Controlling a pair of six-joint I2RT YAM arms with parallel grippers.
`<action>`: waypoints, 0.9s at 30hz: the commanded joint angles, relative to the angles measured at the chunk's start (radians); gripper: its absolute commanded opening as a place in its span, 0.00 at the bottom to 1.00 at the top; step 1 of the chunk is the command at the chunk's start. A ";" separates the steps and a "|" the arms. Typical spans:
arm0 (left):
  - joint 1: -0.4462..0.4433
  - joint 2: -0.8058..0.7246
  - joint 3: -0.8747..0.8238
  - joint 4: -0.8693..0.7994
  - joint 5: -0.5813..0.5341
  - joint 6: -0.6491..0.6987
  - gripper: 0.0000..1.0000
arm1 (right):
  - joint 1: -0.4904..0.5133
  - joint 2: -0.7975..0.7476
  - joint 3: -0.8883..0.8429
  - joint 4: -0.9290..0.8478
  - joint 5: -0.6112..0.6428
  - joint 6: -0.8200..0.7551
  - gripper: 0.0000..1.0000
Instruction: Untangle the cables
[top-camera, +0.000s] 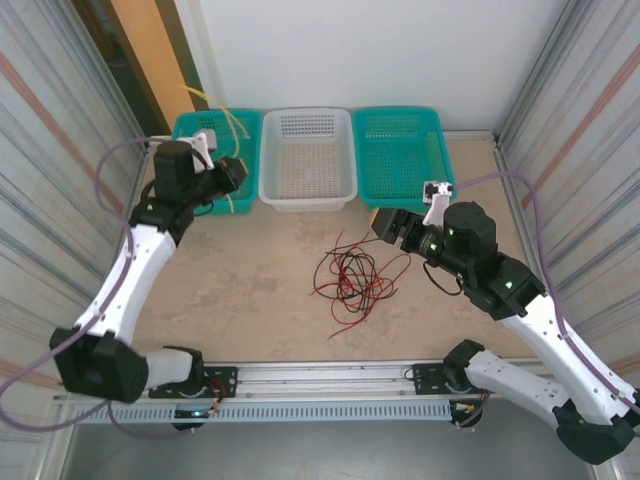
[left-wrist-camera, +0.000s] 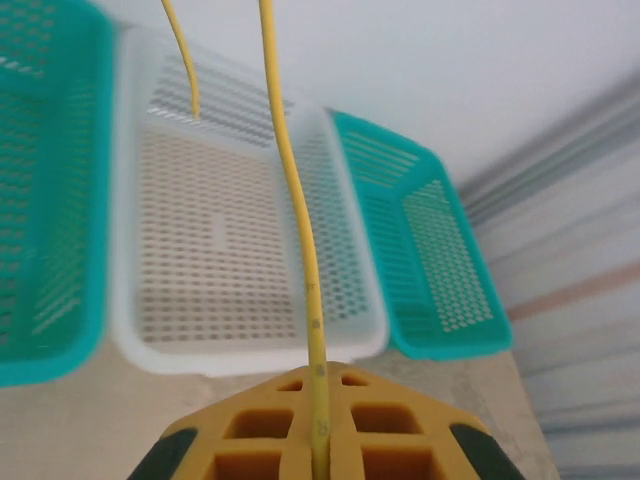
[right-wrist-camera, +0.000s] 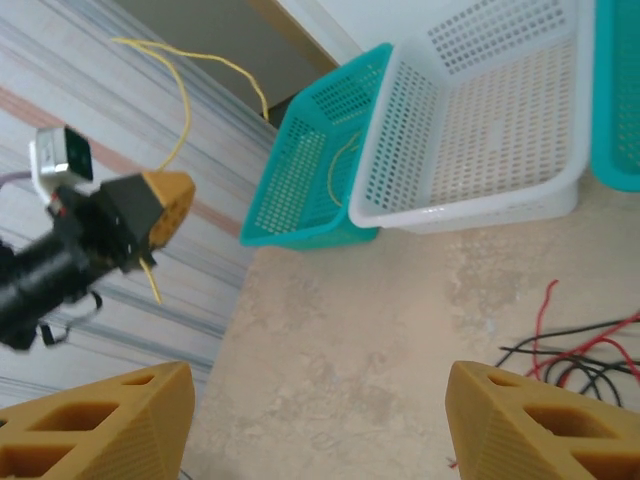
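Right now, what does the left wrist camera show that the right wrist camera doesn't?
Left wrist's extra: a close-up of the yellow cable clamped in the shut left gripper. Right wrist's extra: the red and black cables loose on the table, seen past the open right gripper. Shared: the white basket, the teal basket beside it, and that yellow cable.

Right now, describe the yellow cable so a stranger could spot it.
At the far edge of the table, find the left teal basket. The left gripper beside it is shut on the yellow cable, a thin rising strand. Another yellow one lies in that basket; the red and black cables lie tangled mid-table.
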 joint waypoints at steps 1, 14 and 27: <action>0.047 0.083 0.074 -0.154 0.062 0.063 0.00 | 0.006 -0.007 -0.017 -0.066 0.040 -0.034 0.66; 0.125 0.336 0.271 -0.260 -0.048 0.154 0.54 | 0.006 0.002 -0.053 -0.103 0.078 -0.025 0.66; -0.096 0.000 -0.021 -0.204 0.008 0.131 0.54 | 0.007 0.188 -0.055 -0.305 0.180 0.003 0.65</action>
